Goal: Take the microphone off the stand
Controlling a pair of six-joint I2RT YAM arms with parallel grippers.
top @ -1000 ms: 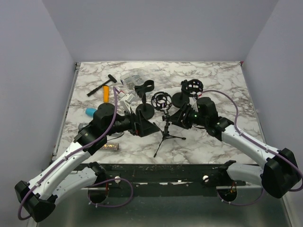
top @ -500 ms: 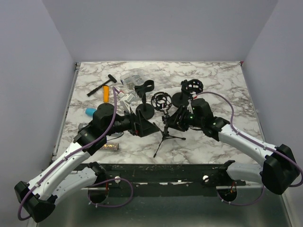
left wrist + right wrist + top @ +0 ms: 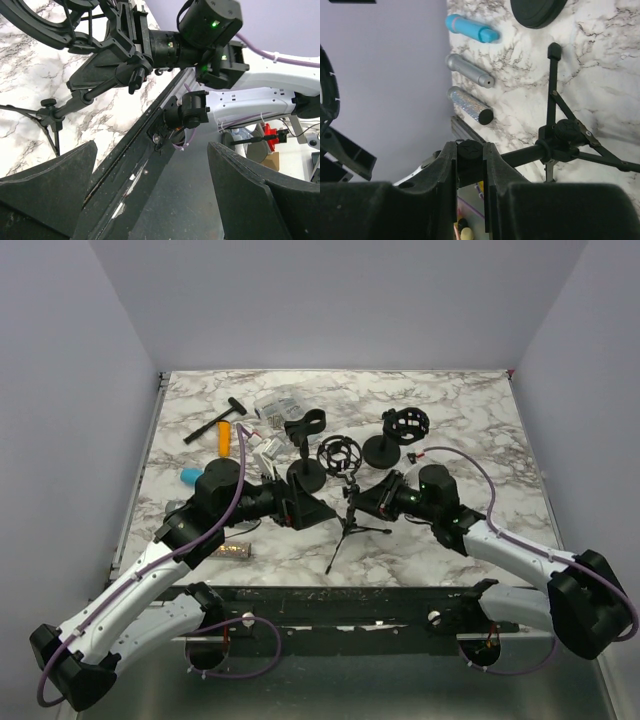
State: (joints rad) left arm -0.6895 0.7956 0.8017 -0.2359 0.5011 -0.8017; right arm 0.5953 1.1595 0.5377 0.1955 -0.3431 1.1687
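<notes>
- Black tripod stand [image 3: 350, 523], ring-shaped shock mount [image 3: 340, 453] on top: upright near the centre of the marble table [image 3: 450, 410], between both grippers.
- Right gripper [image 3: 353, 497]: clamped on the stand's black knob [image 3: 470, 151].
- Left gripper [image 3: 320, 508]: fingers spread wide, holding nothing, just beside the stand.

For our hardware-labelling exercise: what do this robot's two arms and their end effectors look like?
Left arm and right arm: white links, bulky black joints, a purple cable looping along each. The right wrist shows a green light. The left end effector and right end effector each have two chunky matte black fingers.
</notes>
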